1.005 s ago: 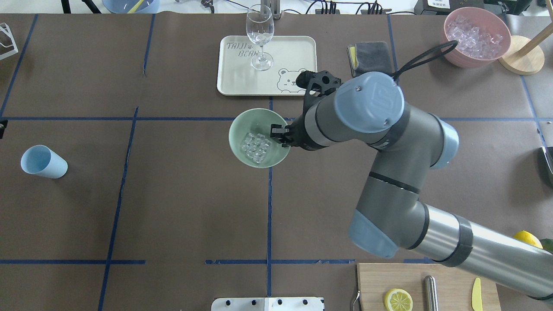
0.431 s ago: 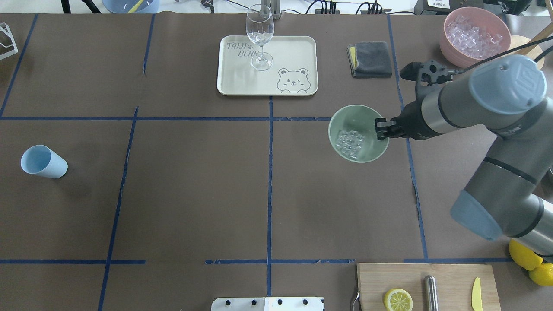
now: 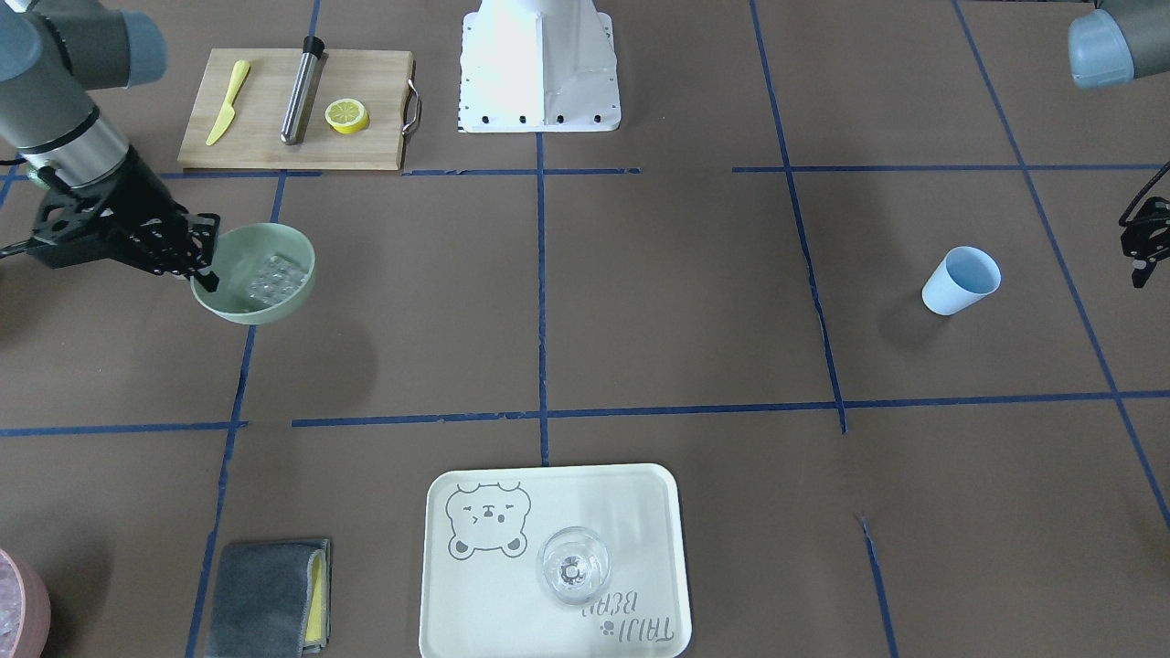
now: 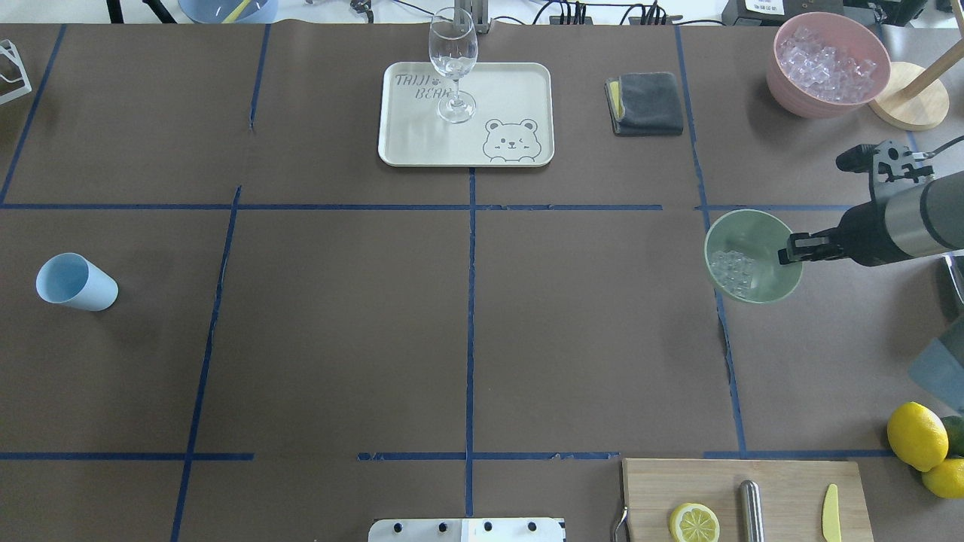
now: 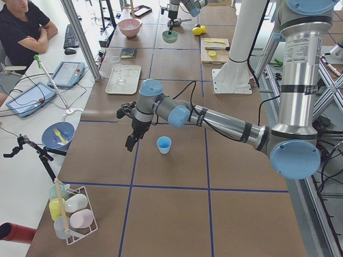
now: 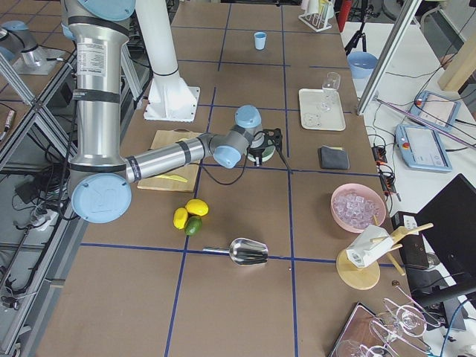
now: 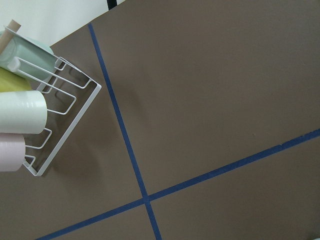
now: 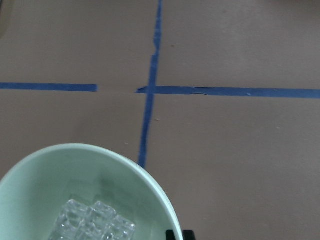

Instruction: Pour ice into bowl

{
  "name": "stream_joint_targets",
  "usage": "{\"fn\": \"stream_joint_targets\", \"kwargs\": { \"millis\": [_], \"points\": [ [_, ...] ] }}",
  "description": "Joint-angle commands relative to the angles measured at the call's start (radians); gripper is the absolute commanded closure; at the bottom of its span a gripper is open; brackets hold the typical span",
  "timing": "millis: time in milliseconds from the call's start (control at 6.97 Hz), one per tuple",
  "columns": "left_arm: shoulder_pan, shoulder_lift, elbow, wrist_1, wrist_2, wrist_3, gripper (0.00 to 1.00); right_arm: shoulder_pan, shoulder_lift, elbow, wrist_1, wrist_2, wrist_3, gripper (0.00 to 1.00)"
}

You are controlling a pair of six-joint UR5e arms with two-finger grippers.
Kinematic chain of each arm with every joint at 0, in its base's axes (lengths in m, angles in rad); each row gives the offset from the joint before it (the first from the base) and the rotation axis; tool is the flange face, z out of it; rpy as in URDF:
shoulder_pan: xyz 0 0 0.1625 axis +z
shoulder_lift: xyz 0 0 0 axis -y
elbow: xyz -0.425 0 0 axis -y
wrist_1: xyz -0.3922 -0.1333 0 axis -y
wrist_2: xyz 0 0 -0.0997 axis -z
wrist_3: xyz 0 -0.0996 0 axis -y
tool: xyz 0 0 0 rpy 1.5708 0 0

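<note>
The pale mint-green bowl [image 4: 764, 245] hangs tilted above the right side of the table, with its shadow below it on the mat. A cluster of clear ice cubes [image 4: 732, 271] lies in its bottom. My right gripper [image 4: 791, 252] is shut on the bowl's rim; it also shows in the front view [image 3: 203, 270] holding the bowl [image 3: 274, 306]. The right wrist view shows the bowl [image 8: 115, 175] and the ice [image 8: 92, 222] close up. My left gripper [image 3: 1138, 265] hovers at the far left of the table, beyond the light blue cup [image 4: 75, 282]; it is open.
A pink bowl [image 4: 783, 83] of ice stands at the back right. A tray [image 4: 512, 90] with a wine glass [image 4: 453, 60] and a grey cloth [image 4: 646, 103] sit at the back. A cutting board [image 4: 783, 482] and lemons [image 4: 915, 435] lie at the front right.
My right arm has carried the bowl with the ice from the table's middle far to the right. The ice has stayed in the bowl. The cup has not moved.
</note>
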Motion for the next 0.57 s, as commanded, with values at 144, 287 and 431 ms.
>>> {"fn": "stream_joint_targets", "kwargs": {
  "millis": [144, 287, 431],
  "points": [
    [-0.003, 0.001, 0.001, -0.002, -0.005, -0.001, 0.0, 0.064, -0.071, -0.161, 0.135, 0.056, -0.082, 1.0],
    [-0.003, 0.0, 0.001, -0.005, -0.005, -0.001, 0.0, 0.088, -0.075, -0.163, 0.134, 0.08, -0.09, 0.81],
    [-0.003, -0.003, 0.001, -0.006, -0.005, -0.004, 0.0, 0.093, -0.085, -0.173, 0.134, 0.09, -0.095, 0.46]
  ]
}}
